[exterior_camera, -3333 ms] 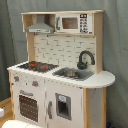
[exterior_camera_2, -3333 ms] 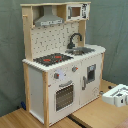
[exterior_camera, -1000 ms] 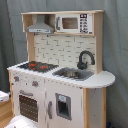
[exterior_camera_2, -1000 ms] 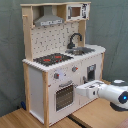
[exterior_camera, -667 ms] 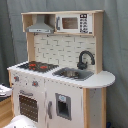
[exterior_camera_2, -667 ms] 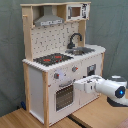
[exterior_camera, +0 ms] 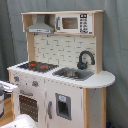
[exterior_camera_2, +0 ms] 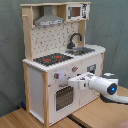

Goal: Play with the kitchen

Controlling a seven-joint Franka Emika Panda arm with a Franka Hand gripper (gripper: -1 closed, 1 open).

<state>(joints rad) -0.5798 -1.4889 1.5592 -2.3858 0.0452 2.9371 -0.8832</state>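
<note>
The kitchen (exterior_camera: 60, 75) is a tall white and light-wood toy with a black-red hob (exterior_camera: 37, 65), a sink (exterior_camera: 72, 74) and a black faucet (exterior_camera: 85, 57). A grey hood (exterior_camera: 40, 27) and a small microwave (exterior_camera: 72, 23) sit at the top. In the second exterior view the kitchen (exterior_camera_2: 55, 60) fills the middle. My gripper (exterior_camera_2: 71, 81) reaches in from the second exterior view's right, level with the knobs (exterior_camera_2: 56, 76) and just above the oven door (exterior_camera_2: 64, 96). It is close to the kitchen's front; contact cannot be made out. Nothing shows in its grasp.
A grey curtain (exterior_camera_2: 10, 55) hangs behind the kitchen. Wooden table tops (exterior_camera_2: 100, 115) lie in front of it in the second exterior view. My white arm (exterior_camera_2: 107, 85) stretches across the lower right there, and a white arm part (exterior_camera: 22, 121) shows at the first exterior view's bottom edge.
My arm came in from the second exterior view's right and moved left toward the kitchen's front, ending beside the knobs above the oven door. The kitchen itself has not changed.
</note>
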